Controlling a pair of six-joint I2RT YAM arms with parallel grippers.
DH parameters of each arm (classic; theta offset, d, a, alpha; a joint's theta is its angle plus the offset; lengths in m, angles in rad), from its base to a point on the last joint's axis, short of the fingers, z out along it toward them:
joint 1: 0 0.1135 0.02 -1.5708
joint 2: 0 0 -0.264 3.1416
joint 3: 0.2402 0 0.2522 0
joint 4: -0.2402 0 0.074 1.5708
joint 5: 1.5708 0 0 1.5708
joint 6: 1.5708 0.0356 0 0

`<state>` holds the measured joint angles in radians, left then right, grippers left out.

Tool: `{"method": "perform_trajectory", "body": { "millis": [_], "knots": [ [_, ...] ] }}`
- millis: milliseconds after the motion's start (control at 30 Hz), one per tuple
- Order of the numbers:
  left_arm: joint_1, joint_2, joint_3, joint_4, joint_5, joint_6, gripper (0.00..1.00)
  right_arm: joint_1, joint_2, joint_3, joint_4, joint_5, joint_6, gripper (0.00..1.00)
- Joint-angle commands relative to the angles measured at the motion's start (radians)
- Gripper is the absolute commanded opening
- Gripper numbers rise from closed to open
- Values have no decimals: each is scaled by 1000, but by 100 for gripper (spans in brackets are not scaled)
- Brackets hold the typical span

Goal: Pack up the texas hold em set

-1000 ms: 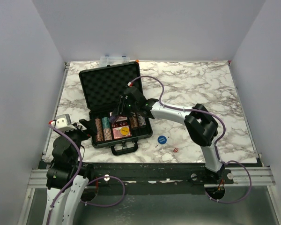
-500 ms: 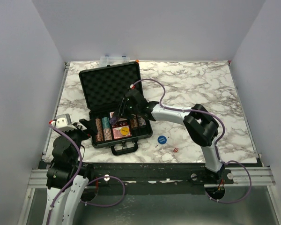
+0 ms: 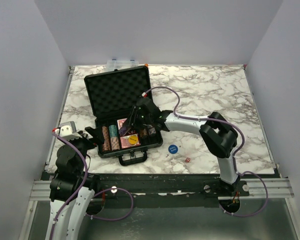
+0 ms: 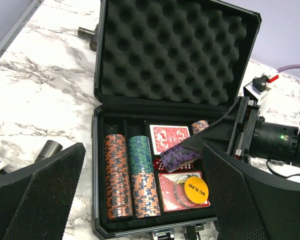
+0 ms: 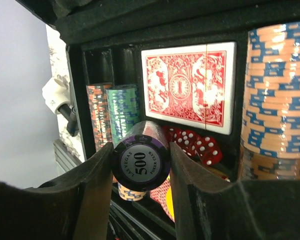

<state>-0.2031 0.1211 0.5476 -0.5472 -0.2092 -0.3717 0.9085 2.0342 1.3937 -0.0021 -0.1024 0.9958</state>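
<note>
The black briefcase [image 3: 140, 146] lies open at the table's front left, foam lid [image 3: 115, 92] up; its rim also shows in the left wrist view [image 4: 97, 200]. Inside are orange and green chip stacks [image 4: 117, 175], red-backed decks [image 4: 170, 137], red dice [image 5: 197, 145] and a yellow "BIG BLIND" button [image 4: 195, 189]. My right gripper [image 3: 126, 129] is shut on a purple chip stack [image 5: 141, 162], seen also in the left wrist view [image 4: 180, 156], and holds it over the case's middle. The blue button [image 3: 172, 148] and tiny red dice [image 3: 187, 160] lie on the table, right of the case. My left gripper [image 4: 140, 200] is open and empty at the case's left side.
A clear plastic organizer box [image 3: 121, 63] stands at the back wall behind the lid. The marble table [image 3: 215, 95] stretches to the right. A white round piece [image 3: 170, 155] lies by the blue button.
My right gripper has shifted slightly right and toward the front over the case with the purple chip stack. The left arm has not moved.
</note>
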Motion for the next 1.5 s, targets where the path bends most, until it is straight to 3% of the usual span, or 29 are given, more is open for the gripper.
{"method": "perform_trajectory", "body": {
  "millis": [0,233,433,667,933,1167,1467],
  "knots": [
    [-2,-1,-8,15,16,15,99,10,-27,-57,-130,36,-26,47],
    [-3,-4,-8,14,13,16,99,10,-74,-71,-178,80,-40,72],
    [-2,-4,-8,13,13,16,99,10,-115,-83,-198,91,-54,73],
    [-3,-6,-8,14,13,16,99,11,-148,-65,-235,96,-91,70],
    [-3,-4,-8,14,13,17,99,21,-122,-19,-233,47,-131,54],
    [-3,-4,-8,13,13,17,99,30,-84,11,-228,23,-139,46],
    [-3,-3,-8,13,13,17,99,32,-54,7,-205,3,-131,45]
  ]
}}
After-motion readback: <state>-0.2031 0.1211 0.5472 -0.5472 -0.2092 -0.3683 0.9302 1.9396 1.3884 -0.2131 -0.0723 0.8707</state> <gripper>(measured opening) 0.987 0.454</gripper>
